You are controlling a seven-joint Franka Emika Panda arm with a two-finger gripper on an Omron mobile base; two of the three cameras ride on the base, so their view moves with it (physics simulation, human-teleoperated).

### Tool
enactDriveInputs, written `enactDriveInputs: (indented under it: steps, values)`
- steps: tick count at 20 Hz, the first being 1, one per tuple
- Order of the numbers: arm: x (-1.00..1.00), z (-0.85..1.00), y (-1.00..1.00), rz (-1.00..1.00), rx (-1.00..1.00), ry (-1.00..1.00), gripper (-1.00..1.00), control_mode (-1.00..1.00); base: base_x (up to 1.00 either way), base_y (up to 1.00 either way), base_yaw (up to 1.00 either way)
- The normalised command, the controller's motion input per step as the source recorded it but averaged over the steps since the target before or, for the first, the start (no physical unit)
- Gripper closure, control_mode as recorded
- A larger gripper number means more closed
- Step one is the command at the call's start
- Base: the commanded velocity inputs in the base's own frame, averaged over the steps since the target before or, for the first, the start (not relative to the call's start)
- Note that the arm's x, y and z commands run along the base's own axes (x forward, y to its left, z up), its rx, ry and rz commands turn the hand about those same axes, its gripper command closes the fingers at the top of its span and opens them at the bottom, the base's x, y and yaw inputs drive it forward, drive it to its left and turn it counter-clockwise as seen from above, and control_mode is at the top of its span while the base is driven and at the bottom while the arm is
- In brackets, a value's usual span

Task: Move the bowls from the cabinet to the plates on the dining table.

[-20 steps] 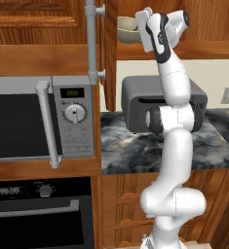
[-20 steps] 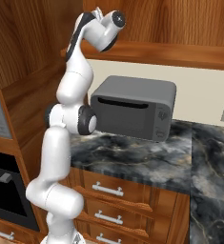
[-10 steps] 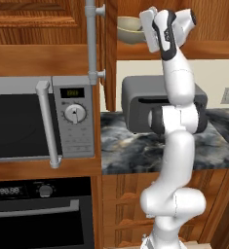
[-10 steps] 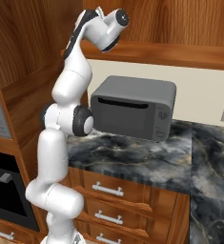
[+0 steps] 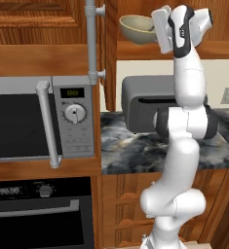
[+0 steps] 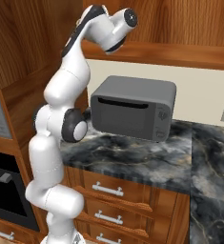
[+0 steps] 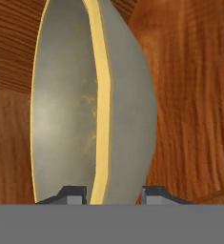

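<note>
One grey-olive bowl with a pale yellow rim hangs tilted just above the cabinet's wooden shelf. My gripper is shut on its right rim. In the hand view the bowl stands edge-on, its yellow rim running down between my two fingertips, and my gripper clamps that rim. The reddish-brown cabinet has its door swung open, with a long silver bar handle on it. The plates and the dining table are out of view.
A grey toaster oven stands on the marbled counter directly below the bowl. A microwave and a black oven sit at the left. Wooden drawers lie under the counter.
My hand has drawn back to the right with the bowl in it, and the bowl has come a little way out from the cabinet opening. The base has not moved.
</note>
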Motion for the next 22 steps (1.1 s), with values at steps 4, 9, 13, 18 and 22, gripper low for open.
enactDriveInputs:
  steps: [4,9,13,18,22]
  values:
    - [-0.62,0.01,-0.19,0.00,0.02,-0.10,1.00,-1.00,0.00,0.00,0.00]
    - [-0.62,0.00,-0.11,0.00,0.01,-0.08,1.00,-1.00,0.00,0.00,0.00]
    - [-0.62,0.00,-0.07,0.00,0.01,-0.04,1.00,-1.00,0.00,0.00,0.00]
    - [-0.62,0.01,-0.09,0.00,0.03,-0.01,1.00,-1.00,0.00,0.00,0.00]
    - [-0.62,0.05,-0.09,0.00,0.06,0.02,1.00,-1.00,0.00,0.00,0.00]
